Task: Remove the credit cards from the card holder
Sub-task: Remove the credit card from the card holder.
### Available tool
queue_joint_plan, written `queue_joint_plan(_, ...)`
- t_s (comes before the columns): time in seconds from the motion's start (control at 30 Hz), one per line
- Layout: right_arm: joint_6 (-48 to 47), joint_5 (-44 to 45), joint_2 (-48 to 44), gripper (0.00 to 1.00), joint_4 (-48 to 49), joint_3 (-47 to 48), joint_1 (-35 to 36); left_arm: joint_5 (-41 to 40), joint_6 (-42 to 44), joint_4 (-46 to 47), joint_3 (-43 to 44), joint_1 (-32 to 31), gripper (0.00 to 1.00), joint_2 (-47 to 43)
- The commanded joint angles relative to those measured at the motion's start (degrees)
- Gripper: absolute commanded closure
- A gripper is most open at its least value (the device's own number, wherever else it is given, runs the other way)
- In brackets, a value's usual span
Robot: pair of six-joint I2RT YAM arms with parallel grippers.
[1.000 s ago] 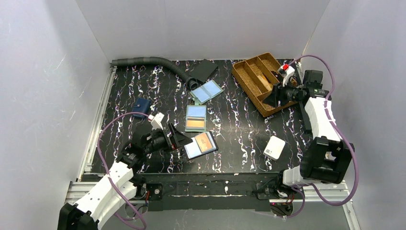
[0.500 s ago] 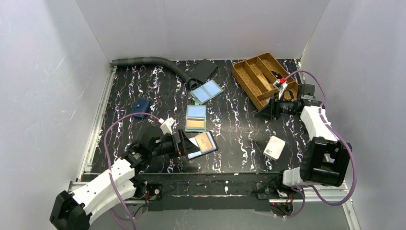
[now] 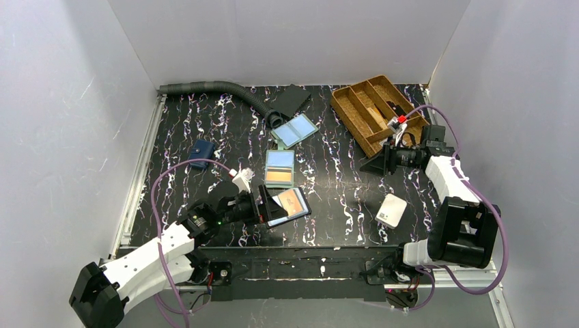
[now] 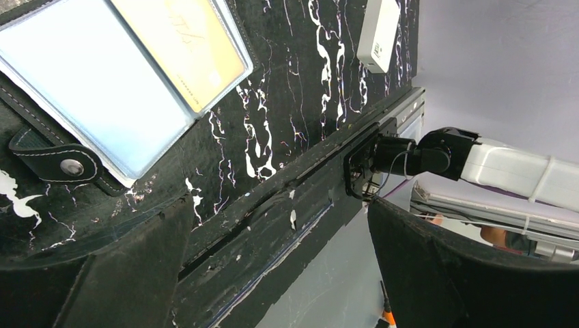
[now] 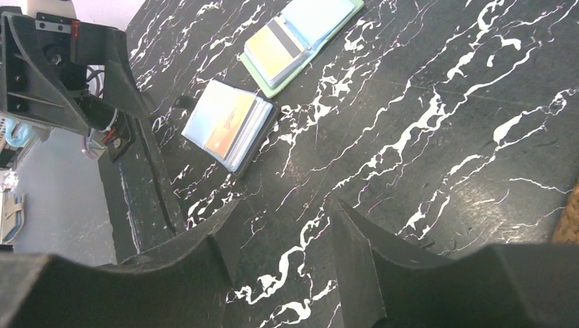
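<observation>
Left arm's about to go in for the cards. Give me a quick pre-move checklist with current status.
1. Left gripper open, empty: ok.
2. Right gripper open, empty, away from the holders: ok.
3. Left gripper lined up on the grey-green card holder: not ok; it is at the black holder instead.
4. Orange card seated in the grey-green pocket: ok.
5. White box clear of both grippers: ok.

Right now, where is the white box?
Top view: the white box lies alone near the table's front right edge, just left of the right arm's elbow.

Card holder (image 3: 279, 169) mid-table; box (image 3: 391, 210) to right (nearer arms); tray (image 3: 350, 104) behind box; wallet (image 3: 201, 152) left.
</observation>
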Motion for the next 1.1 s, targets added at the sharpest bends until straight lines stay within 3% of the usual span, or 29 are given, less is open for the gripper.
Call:
queue_joint_plan(0.0, 1.0, -1.2, -1.6, 0.42, 2.7, -0.6, 1.4, -2.4, 0.8, 1.1, 1.2, -0.7, 0.02, 0.0)
queue_joint_plan(0.1, 0.3, -0.1, -2.0, 0.41, 2.6, -1.2, 1.5, -2.6, -0.7, 4.6, -0.4, -0.8, 0.02, 0.3)
queue_joint_plan(0.73, 0.2, -1.3, -1.2, 0.40, 3.9, -2.6, 2.2, -4.2, -1.0, 5.0, 1.2, -1.7, 0.02, 0.0)
queue_joint_plan(1.07, 4.5, 3.9, -0.8, 0.44, 8.2, -4.3, 8.9, -6.7, -2.9, 5.1, 1.5, -2.7, 0.02, 3.1)
